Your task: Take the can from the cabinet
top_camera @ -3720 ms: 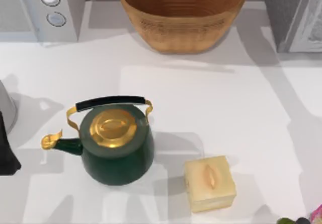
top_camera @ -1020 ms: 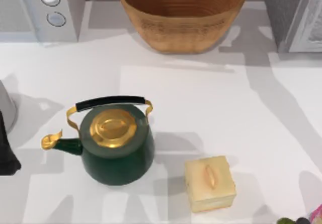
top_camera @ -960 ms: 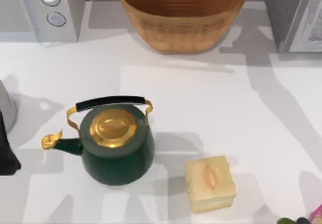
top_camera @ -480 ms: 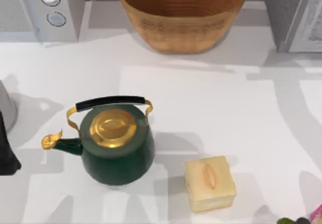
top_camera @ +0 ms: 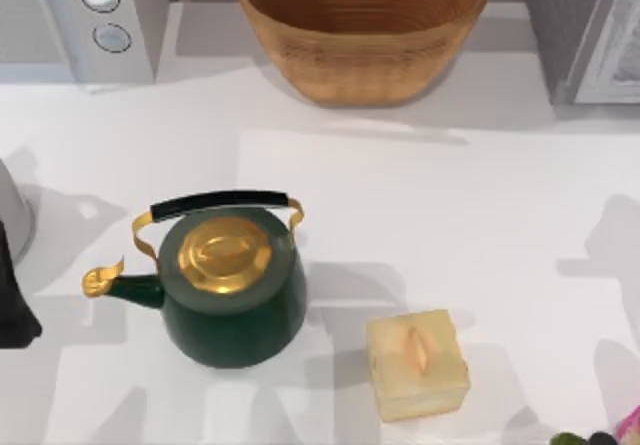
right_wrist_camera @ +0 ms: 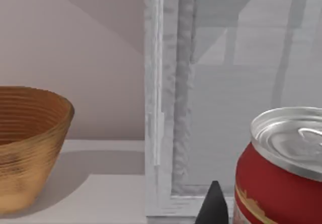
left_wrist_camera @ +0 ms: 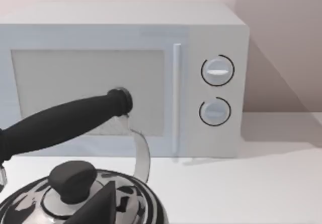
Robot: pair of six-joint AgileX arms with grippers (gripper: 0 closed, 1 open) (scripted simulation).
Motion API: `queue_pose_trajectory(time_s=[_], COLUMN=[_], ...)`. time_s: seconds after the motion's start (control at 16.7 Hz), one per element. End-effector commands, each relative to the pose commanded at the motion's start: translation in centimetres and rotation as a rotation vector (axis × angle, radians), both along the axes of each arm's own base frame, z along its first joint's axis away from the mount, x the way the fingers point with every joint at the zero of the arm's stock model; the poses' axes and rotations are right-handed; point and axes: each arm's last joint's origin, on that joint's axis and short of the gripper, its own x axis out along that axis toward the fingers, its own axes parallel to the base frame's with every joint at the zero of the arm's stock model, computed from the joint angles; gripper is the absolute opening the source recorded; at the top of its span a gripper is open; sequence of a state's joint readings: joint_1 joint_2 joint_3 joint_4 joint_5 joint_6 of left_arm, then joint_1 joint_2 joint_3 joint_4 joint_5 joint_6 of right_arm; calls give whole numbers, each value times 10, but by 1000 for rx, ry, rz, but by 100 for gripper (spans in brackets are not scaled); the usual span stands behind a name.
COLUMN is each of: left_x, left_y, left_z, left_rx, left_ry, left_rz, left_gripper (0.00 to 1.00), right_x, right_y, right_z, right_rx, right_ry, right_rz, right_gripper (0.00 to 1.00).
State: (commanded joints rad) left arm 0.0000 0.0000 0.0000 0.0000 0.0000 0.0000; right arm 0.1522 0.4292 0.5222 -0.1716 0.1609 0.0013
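The can (right_wrist_camera: pixel 284 166) sits close in front of the right arm's wrist camera, red side and silvery top large in the right wrist view, with a dark fingertip (right_wrist_camera: pixel 213 206) just beside its near side. Whether the fingers are closed on the can or only flank it, I cannot tell. Just beyond the can stands the cabinet (right_wrist_camera: pixel 171 98), its pale frame and ribbed panel directly behind; I cannot tell whether the can is on the shelf or already out in front of it.

What has changed is the shadow on the table (top_camera: pixel 420 185). Over the last few seconds the long dark band that ran down the right side, from the cabinet corner (top_camera: pixel 585 35) towards the front, has drawn back, leaving a short patch near the right edge. I judge from this that the right arm has moved in at the cabinet and the task is at the reach or grasp stage.

Farther from that arm, the basket (right_wrist_camera: pixel 27 148) sits off to the side, and the kettle (top_camera: pixel 232 283) and cream block (top_camera: pixel 417 363) are unmoved. The left arm is parked by the microwave (left_wrist_camera: pixel 126 78), over a second, silvery kettle (left_wrist_camera: pixel 80 199).
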Motion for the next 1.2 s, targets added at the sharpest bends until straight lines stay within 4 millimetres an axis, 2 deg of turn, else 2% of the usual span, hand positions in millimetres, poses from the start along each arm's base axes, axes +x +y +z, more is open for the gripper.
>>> queue_pose_trajectory(time_s=[0.12, 0.24, 0.42, 0.6, 1.2], left_x=[0, 0, 0, 0, 0], left_y=[0, 0, 0, 0, 0], left_z=[0, 0, 0, 0, 0], left_rx=[0, 0, 0, 0, 0], left_ry=[0, 0, 0, 0, 0], left_rz=[0, 0, 0, 0, 0], left_gripper=[100, 100, 100, 100, 100], right_x=[-8, -13, -16, -16, -10], right_y=[-6, -10, -13, -15, -12], right_z=[-45, -81, -114, -125, -122], right_rx=[6, 12, 16, 16, 40], right_ry=[-2, -19, -58, -77, -40], right_rz=[1, 3, 6, 7, 49], right_gripper=[0, 0, 0, 0, 0])
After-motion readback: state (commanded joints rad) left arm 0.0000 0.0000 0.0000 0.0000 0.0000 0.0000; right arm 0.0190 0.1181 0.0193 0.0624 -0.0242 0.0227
